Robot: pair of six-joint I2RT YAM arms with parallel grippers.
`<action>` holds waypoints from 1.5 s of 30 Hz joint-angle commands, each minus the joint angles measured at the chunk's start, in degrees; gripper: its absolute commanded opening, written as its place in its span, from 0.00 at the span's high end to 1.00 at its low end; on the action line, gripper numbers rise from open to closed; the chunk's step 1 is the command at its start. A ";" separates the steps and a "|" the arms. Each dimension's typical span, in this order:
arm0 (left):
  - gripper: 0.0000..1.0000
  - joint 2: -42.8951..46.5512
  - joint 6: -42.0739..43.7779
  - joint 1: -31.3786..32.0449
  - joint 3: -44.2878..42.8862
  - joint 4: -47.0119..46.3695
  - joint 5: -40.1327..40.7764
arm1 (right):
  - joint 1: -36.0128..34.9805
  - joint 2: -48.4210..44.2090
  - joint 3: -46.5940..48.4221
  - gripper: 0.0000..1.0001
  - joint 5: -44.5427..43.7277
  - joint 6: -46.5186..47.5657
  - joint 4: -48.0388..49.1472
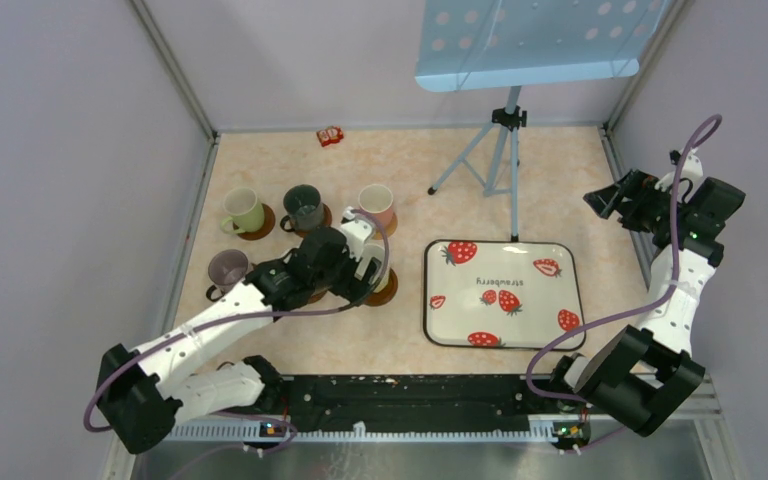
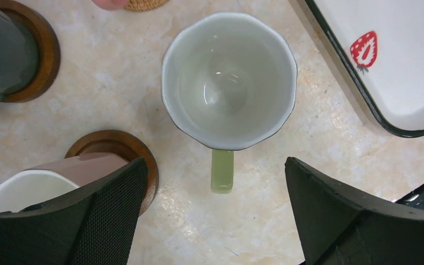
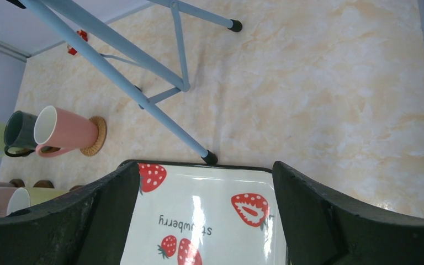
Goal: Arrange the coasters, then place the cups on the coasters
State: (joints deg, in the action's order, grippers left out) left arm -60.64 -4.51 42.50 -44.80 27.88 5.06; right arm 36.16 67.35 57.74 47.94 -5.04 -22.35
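The left gripper (image 2: 215, 171) hung open over the yellow-green cup (image 2: 229, 77); the right gripper (image 3: 204, 182) stood open, facing the tray (image 3: 221, 190).

**Clearances and obstructions, two-arm surface**

Open: the rear right of the surface (image 1: 570, 190), between the tripod stand (image 1: 495, 150) and the right wall; also the bare lane between the cups and the strawberry tray (image 1: 535, 322). Obstructed: the left half, where the yellow-green cup (image 1: 244, 211), dark green cup (image 1: 303, 207), pink cup (image 1: 376, 205) and mauve cup (image 1: 227, 270) stand close together, with the left arm (image 1: 260, 290) lying across the front row. The stand's legs splay just behind the tray, and its blue perforated panel (image 1: 530, 45) overhangs the rear. The green-handled cup (image 2: 229, 80) sits untouched between the spread jaws of the left end effector (image 2: 214, 165), with the tray corner near on its right.
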 commanded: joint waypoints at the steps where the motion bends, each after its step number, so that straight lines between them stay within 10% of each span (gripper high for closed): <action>1: 0.01 3.47 0.76 -0.04 -5.68 2.00 1.88 | -0.21 0.22 -0.08 0.11 1.20 1.20 1.22; 12: 0.01 0.88 2.33 -3.72 -18.77 4.69 1.31 | -7.35 1.91 1.77 0.11 -2.43 6.33 -1.99; 23: 0.01 -11.66 6.33 -24.01 -35.54 9.60 -24.33 | -16.91 3.14 2.97 0.12 -9.08 27.27 -15.94; 45: 0.01 -19.04 22.49 -58.15 -32.61 17.35 -38.22 | -19.84 2.99 -4.45 0.14 -18.57 28.34 -14.24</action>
State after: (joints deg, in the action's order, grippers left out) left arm -81.43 11.92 -13.98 -78.22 44.86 -33.41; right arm 16.99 72.49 51.37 28.14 24.84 -37.01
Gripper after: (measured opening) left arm 0.987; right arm 0.856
